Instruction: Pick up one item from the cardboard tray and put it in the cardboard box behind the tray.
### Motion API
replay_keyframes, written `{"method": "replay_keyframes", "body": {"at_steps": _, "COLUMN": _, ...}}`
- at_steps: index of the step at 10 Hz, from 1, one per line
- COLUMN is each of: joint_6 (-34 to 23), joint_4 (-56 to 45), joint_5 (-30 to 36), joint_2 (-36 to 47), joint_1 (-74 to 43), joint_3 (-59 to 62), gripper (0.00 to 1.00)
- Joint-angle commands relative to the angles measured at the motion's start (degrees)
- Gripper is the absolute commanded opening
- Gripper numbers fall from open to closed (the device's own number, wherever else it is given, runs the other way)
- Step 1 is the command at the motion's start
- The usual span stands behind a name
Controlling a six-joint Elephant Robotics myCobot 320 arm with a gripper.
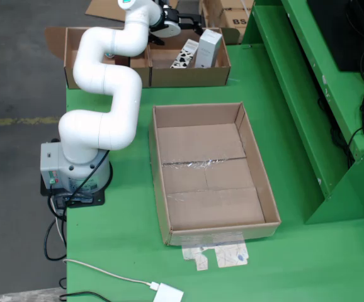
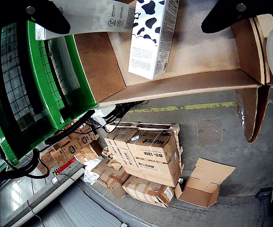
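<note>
The large shallow cardboard tray [image 1: 216, 176] lies in the middle of the green table with nothing inside it. Behind it stands the cardboard box [image 1: 188, 77]. In it are a cow-patterned carton [image 1: 185, 55], leaning, and a taller white carton [image 1: 208, 47], upright. My gripper [image 1: 183, 25] hovers over the box's back edge. In the wrist view the gripper [image 2: 135, 23] is open, with black fingers [image 2: 46, 14] far apart. The cow-patterned carton [image 2: 153, 38] and the white carton [image 2: 94, 16] lie between them, inside the box [image 2: 188, 85]. Neither is gripped.
A second open cardboard box [image 1: 84, 47] stands left of the first, partly behind my arm. Green shelving [image 1: 333, 107] rises along the right side. A paper scrap [image 1: 216, 255] and a white adapter with cable [image 1: 168, 294] lie near the front edge. Stacked cartons [image 2: 146, 161] sit on the floor beyond.
</note>
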Motion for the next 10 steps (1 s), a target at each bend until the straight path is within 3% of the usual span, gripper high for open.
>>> {"method": "replay_keyframes", "body": {"at_steps": 1, "joint_6": -0.1, "joint_4": 0.6, "joint_5": 0.0, "joint_2": 1.8, "joint_1": 0.5, "joint_3": 1.5, "gripper": 1.00}}
{"method": "replay_keyframes", "body": {"at_steps": 10, "joint_6": 0.2, "joint_4": 0.6, "joint_5": 0.0, "joint_2": 2.3, "joint_1": 1.2, "joint_3": 1.5, "gripper": 1.00}}
